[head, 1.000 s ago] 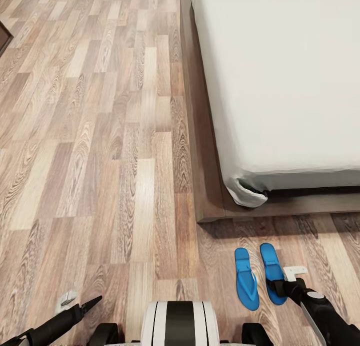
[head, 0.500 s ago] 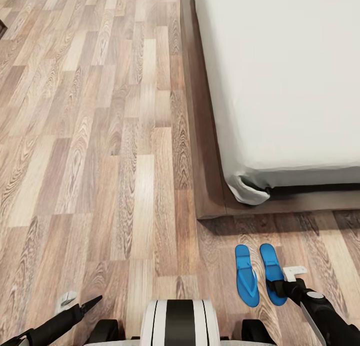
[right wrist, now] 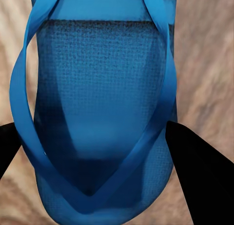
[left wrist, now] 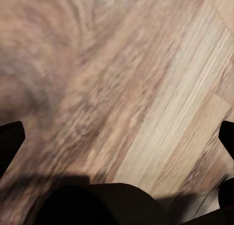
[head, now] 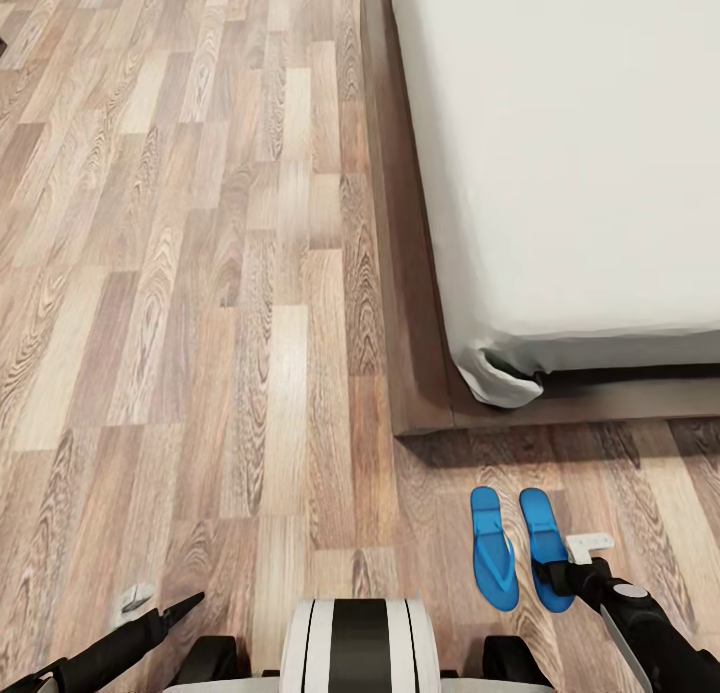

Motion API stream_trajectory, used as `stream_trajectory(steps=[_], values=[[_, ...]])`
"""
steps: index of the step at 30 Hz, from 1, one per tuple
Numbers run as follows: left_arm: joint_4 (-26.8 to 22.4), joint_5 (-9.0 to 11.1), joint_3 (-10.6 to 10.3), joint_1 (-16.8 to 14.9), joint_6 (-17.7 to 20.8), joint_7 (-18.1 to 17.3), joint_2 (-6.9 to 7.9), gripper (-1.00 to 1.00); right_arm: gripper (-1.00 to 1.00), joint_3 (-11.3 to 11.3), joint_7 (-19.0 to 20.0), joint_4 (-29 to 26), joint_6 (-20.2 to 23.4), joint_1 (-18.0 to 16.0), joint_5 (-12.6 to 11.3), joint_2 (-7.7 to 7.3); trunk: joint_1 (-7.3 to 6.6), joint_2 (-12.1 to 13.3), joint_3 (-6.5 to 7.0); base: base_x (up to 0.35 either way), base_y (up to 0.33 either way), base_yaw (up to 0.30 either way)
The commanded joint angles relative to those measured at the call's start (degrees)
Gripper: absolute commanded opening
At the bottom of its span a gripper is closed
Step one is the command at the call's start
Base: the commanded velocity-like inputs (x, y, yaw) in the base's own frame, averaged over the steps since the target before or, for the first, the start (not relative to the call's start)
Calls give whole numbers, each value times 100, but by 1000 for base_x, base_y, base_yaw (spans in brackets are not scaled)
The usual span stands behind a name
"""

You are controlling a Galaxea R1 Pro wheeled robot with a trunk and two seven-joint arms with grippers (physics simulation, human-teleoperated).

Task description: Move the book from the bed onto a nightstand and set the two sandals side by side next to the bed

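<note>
Two bright blue sandals lie side by side on the wood floor just off the foot corner of the bed [head: 405, 303], the left sandal [head: 495, 551] beside the right sandal [head: 543, 533]. My right gripper [head: 568, 561] holds the right sandal's toe end. Its fingers straddle the sandal [right wrist: 102, 113] in the right wrist view, where the gripper [right wrist: 92, 132] is at the straps. My left gripper [head: 160, 603] is open and empty, low over bare floor. The book and the nightstand are out of view.
The pale grey mattress [head: 570, 153] on its dark wooden frame takes up the right side of the head view. Wood-plank floor [head: 200, 273] stretches away on the left. My own base [head: 360, 643] sits at the bottom edge.
The whole head view has shifted slightly, so the camera has moved. Both grippers and the right sandal keep the same places relative to each other.
</note>
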Motion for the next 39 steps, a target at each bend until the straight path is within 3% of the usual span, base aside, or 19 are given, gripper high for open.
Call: stream_trajectory(steps=[1,7,11,39], values=[[1,27,8,-1,60,-21,0,100,-100,-22,39,-11,32,0,25,3,-1,-1,-3,0,0,0],[1,27,8,-1,60,-21,0,100,-100,-22,39,-11,32,0,32,3,-1,-1,-3,0,0,0],[1,27,8,-1,60,-21,0,100,-100,-22,39,-11,32,0,33,3,10,-6,-91,0,0,0],[1,27,8,-1,60,-21,0,100,-100,-38,39,-12,32,0,18,3,10,-6,-91,0,0,0]])
